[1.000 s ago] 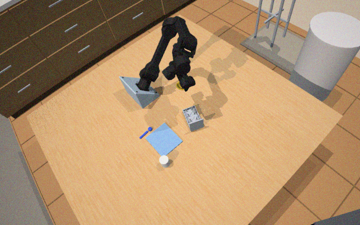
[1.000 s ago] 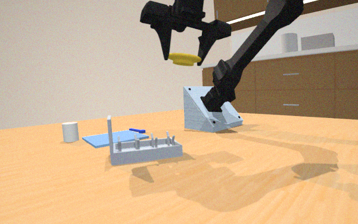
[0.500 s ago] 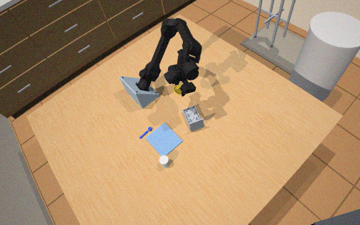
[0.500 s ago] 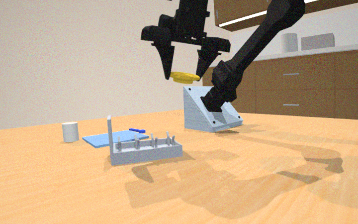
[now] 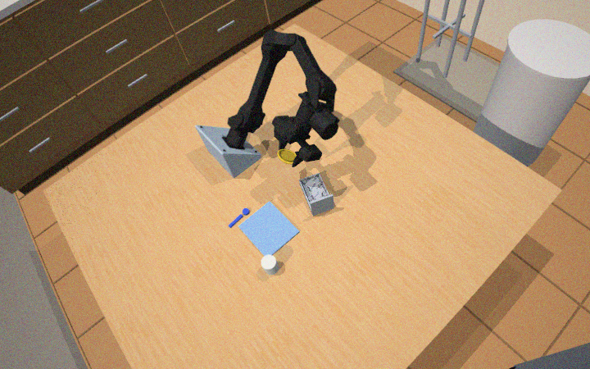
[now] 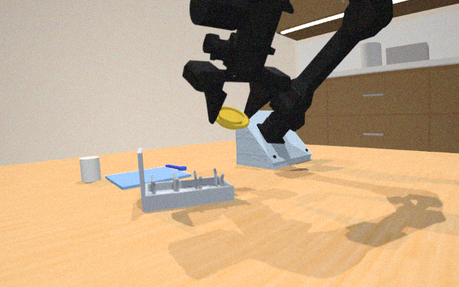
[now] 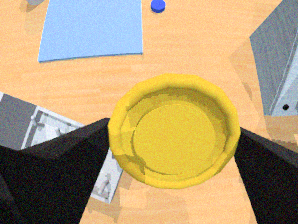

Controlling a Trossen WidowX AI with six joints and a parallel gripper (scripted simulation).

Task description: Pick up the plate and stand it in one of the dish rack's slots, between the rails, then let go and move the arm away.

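Observation:
The yellow plate (image 5: pixel 285 156) (image 6: pixel 231 117) (image 7: pixel 175 145) is held in the air, tilted, with its hollow face partly turned toward the exterior camera. My gripper (image 5: pixel 288 157) (image 6: pixel 229 119) (image 7: pixel 173 129) is shut on it, one finger at each side of its rim. The grey dish rack (image 5: pixel 323 206) (image 6: pixel 188 203) (image 7: pixel 12 119) stands on the table with short upright rails inside and a tall wall at one end. The plate is well above the table and apart from the rack, between it and the arm's base. The plate and the left finger hide part of the rack in the wrist view.
A blue square board (image 5: pixel 269 228) (image 6: pixel 127 181) (image 7: pixel 95 30) lies beside the rack. A blue utensil (image 5: pixel 235 220) (image 6: pixel 176 166) lies along its edge, and a white cylinder (image 5: pixel 269 263) (image 6: pixel 90 169) stands near its far corner. The arm's grey wedge base (image 5: pixel 240 163) (image 6: pixel 252 151) (image 7: pixel 272 65) is near the plate.

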